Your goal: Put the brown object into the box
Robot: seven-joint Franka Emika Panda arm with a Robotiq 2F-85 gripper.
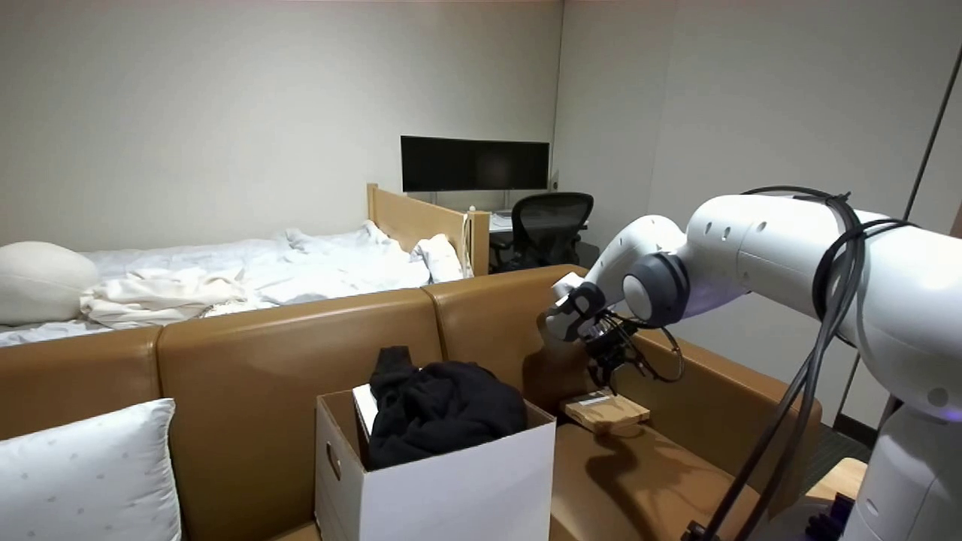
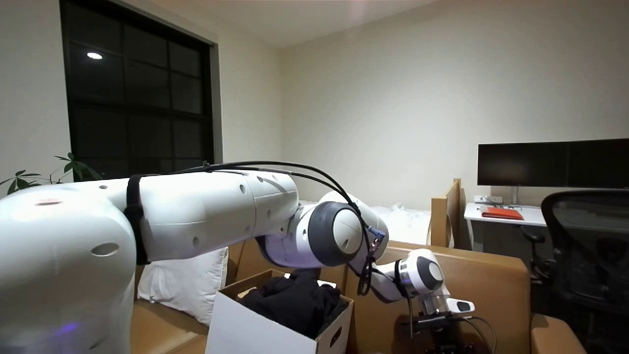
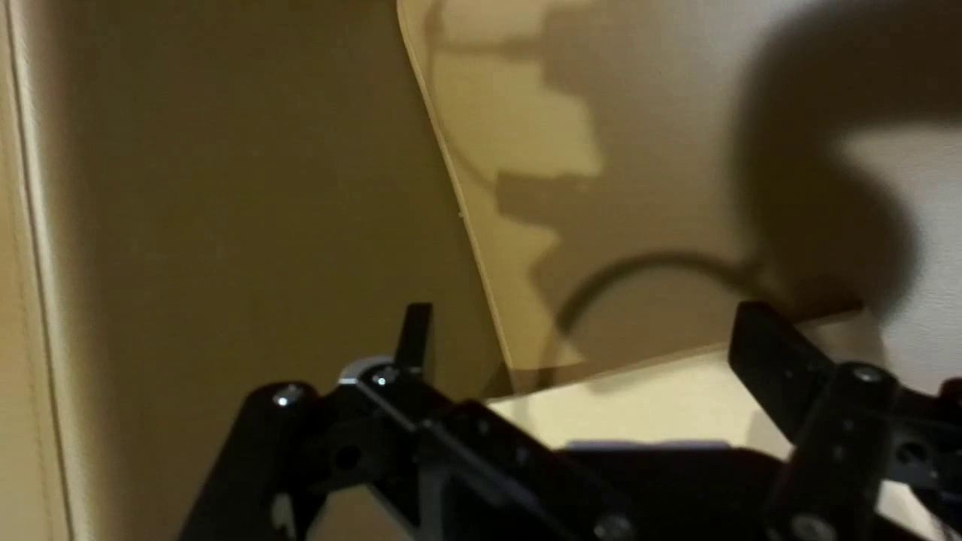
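The brown object (image 1: 607, 412), a flat tan cardboard piece with a pale label, lies on the couch seat against the backrest, near the armrest. In the wrist view its pale top (image 3: 646, 406) shows below and between the fingers, partly hidden by the gripper. My gripper (image 1: 603, 382) is open just above it, also in the wrist view (image 3: 585, 312); I cannot tell whether a fingertip touches it. The white box (image 1: 458, 488) stands on the couch with black clothing (image 1: 451, 409) heaped in its opening. The box (image 2: 260, 327) also shows in an exterior view, where the brown object is out of view.
The couch backrest (image 1: 301, 353) rises behind the box and the brown object. The armrest (image 1: 721, 391) stands close beside the gripper. A white pillow (image 1: 83, 473) leans on the couch beyond the box. Cables hang along the arm.
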